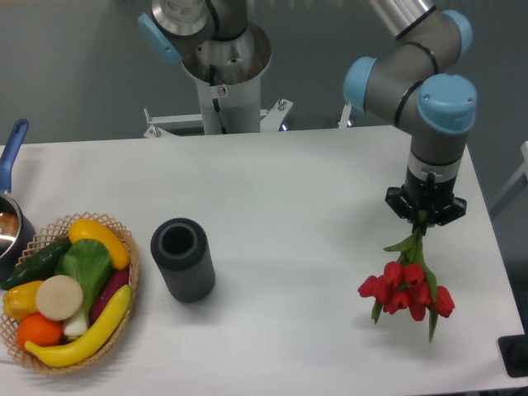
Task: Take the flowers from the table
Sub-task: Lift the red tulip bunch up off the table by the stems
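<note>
1 fixed camera, mounted high at the table's front edge, looks obliquely down across it toward the arm base; moderate range.

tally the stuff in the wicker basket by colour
yellow: 3, banana, squash, pepper
green: 2, cucumber, bok choy
orange: 1, orange
purple: 1, eggplant
white: 1, round onion
total: 8
</note>
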`<state>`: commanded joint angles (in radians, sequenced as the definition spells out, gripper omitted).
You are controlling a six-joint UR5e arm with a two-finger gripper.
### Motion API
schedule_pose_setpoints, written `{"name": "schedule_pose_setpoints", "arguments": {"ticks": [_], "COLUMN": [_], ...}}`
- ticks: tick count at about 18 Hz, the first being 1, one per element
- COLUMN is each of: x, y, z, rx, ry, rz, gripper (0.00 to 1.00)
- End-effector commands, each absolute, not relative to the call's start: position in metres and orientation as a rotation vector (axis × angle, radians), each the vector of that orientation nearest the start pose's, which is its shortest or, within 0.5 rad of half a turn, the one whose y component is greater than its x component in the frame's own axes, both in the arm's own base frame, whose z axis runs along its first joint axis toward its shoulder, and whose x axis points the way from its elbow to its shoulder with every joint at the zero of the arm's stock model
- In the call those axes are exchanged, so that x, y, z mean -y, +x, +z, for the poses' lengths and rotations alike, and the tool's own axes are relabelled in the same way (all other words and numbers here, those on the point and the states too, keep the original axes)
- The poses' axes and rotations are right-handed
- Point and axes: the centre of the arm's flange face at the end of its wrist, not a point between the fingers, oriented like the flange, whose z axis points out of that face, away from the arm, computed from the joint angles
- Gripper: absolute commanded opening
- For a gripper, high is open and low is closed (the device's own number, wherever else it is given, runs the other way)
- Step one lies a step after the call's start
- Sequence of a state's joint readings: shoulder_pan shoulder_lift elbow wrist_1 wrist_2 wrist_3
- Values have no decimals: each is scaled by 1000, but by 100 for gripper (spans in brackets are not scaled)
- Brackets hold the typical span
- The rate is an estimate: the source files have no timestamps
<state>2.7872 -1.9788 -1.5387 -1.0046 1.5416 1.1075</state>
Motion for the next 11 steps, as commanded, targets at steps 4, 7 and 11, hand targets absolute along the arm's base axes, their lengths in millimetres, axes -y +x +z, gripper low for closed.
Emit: {"name": "schedule_pose_setpoints", "arguments": {"ticks": [4,7,11], "x": [-354,-355,-355], "y": [-567,-570,-571], "z": [341,349,354], "rx": [129,125,104], "ry": [-3042,-3044,-3055], "rz": [266,264,240], "gripper": [2,2,2]}}
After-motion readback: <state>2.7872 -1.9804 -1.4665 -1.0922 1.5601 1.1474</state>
